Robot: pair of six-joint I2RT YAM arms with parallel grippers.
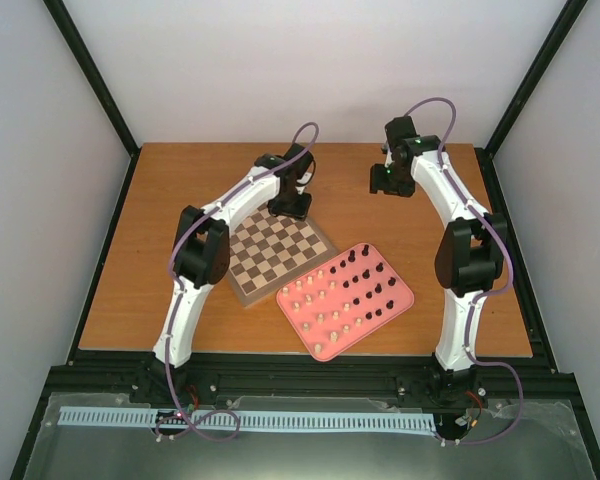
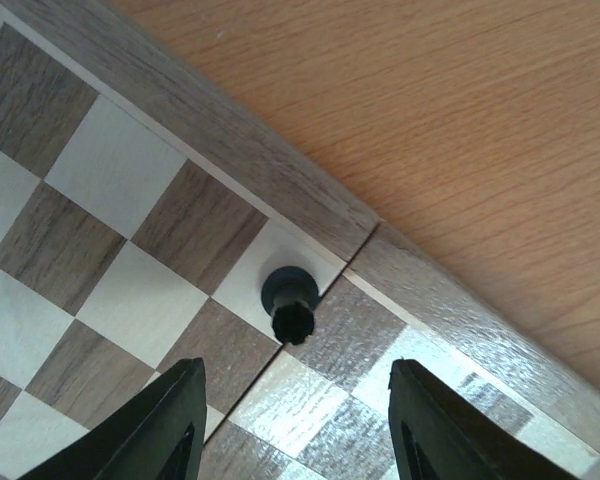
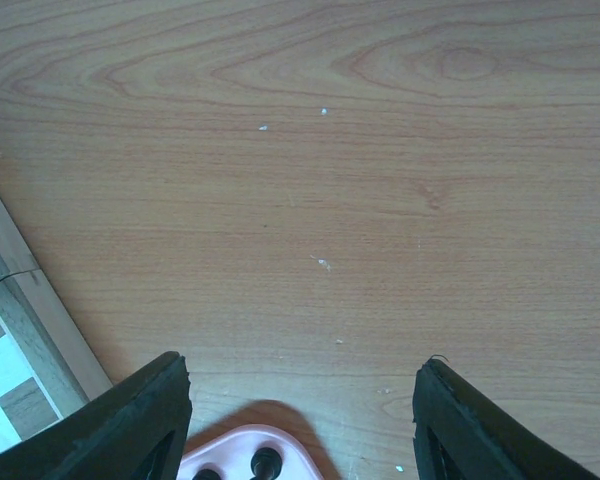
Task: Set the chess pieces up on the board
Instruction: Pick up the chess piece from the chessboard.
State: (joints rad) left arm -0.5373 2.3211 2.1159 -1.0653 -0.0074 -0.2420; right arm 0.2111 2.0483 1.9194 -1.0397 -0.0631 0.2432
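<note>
Close view down onto a checked chessboard (image 2: 110,250) with one dark chess piece (image 2: 290,300) standing upright on a cream square in the edge row, right beside the board's centre seam. The left gripper (image 2: 298,375) hangs spread wide at the bottom edge, clear of the piece. Bare wooden table (image 2: 460,120) fills the upper right.

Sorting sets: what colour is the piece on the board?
The piece is black; clearest in left wrist view.
</note>
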